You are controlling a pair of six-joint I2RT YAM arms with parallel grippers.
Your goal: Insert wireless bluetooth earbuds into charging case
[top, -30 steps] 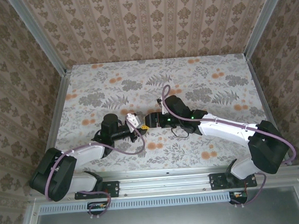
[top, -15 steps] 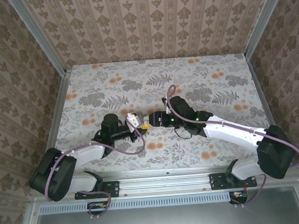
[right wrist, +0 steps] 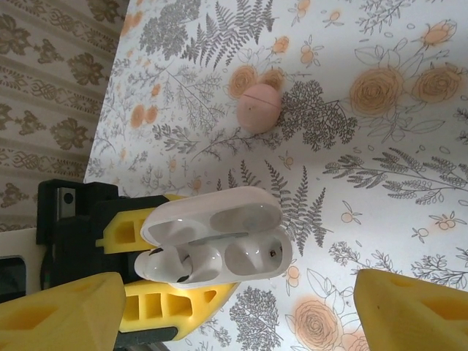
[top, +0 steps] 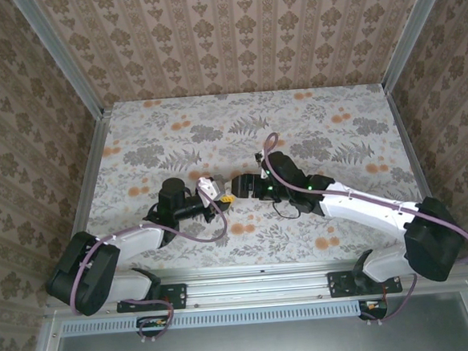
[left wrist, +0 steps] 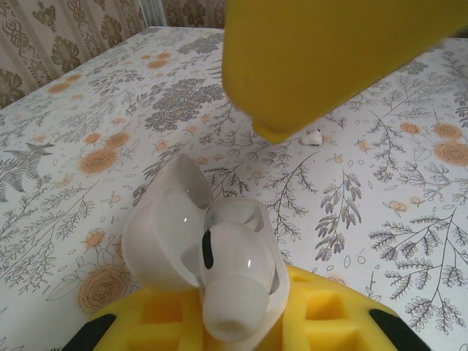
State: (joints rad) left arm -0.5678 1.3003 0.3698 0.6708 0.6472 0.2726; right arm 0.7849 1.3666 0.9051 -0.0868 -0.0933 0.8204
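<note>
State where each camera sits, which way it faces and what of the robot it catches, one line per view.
Top external: above and behind the bases, looking down on the table; both arms show, left gripper close to right gripper.
Left wrist: low on the left arm, looking across the table past the open case; its own yellow fingers show below.
Right wrist: looking down on the case and pink disc; own fingers at the bottom corners.
Shared: both wrist views show the case clamped in the left gripper.
</note>
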